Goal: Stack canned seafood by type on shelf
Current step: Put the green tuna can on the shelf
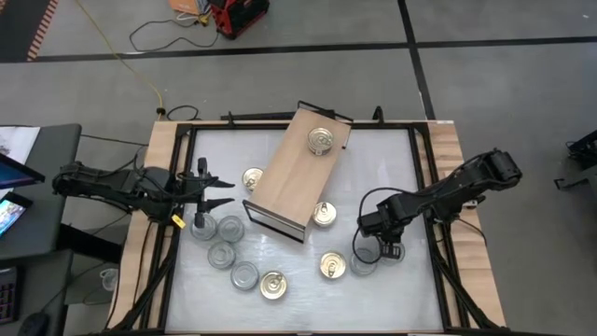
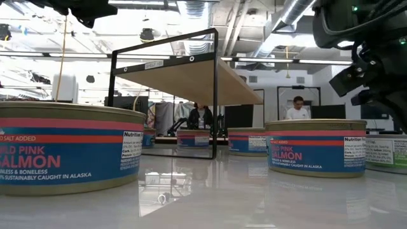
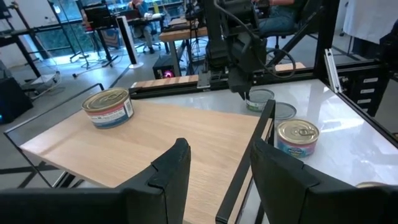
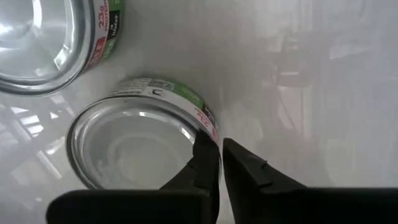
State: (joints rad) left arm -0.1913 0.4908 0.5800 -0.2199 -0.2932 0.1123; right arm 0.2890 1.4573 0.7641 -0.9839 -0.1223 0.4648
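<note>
A: Where is the right end effector [image 4: 221, 163]?

B: Down at the table [image 1: 280, 308], on the right half, at a silver-lidded tin with a green label [image 4: 134, 146]. Its fingers are pinched together on that tin's rim, one inside the lip and one outside. A second green-labelled tin [image 4: 50, 43] sits just beside it.

A: And the left end effector [image 1: 224, 192]?

B: It hangs at the left side of the table, fingers partly spread, with nothing between them. Its wrist view looks across the shelf top toward the other arm.

A: Where is the shelf [image 1: 297, 173]?

B: It is a flat tan wooden board on black wire legs, standing slantwise in the middle of the table, dark-edged end toward the near side. One gold-lidded tin [image 1: 321, 141] stands on its top, close to the far end.

A: The other tins?

B: Gold-lidded ones lie around the shelf: one [image 1: 254, 177] just left of it, one [image 1: 325, 214] touching or just beside its right edge, one [image 1: 333, 265] nearer the front, one [image 1: 272, 285] at the front centre. Four silver-lidded tins [image 1: 221, 254] cluster at the front left, below the left end effector. In the low view the nearest labels read pink salmon [image 2: 63, 149].
</note>
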